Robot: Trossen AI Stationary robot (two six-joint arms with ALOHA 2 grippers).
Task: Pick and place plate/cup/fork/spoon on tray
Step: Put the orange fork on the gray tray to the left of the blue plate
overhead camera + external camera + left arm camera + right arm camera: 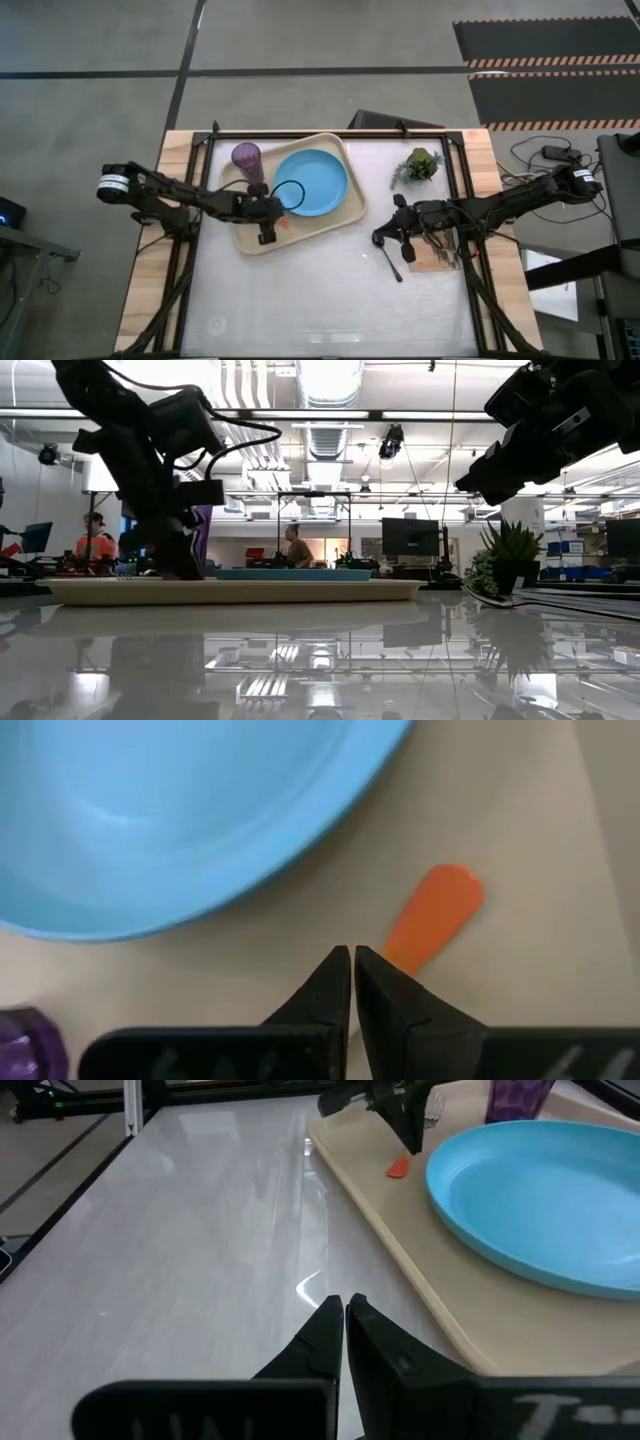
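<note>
The cream tray (252,240) lies at the table's far left. On it are the light-blue plate (312,182), the purple cup (247,158) standing at its far left corner, and the fork, whose orange handle (435,915) lies flat on the tray's near part. My left gripper (352,955) is shut, pointing down over the fork next to the plate's near rim. My right gripper (345,1302) is shut above the bare table, to the right of the tray. The dark spoon (391,262) lies on the table just near of it. My left gripper's shut fingers (395,995) come from above and stand over the fork where its orange handle (410,945) begins. The handle lies flat on the tray and passes under one finger. The fingers hide the spot, so I cannot tell whether they touch the fork.
A small green potted plant (420,163) stands at the far right. A small picture book (436,260) lies under my right arm. The table's near half is bare white surface (320,310). People show in the room beyond the table (296,545).
</note>
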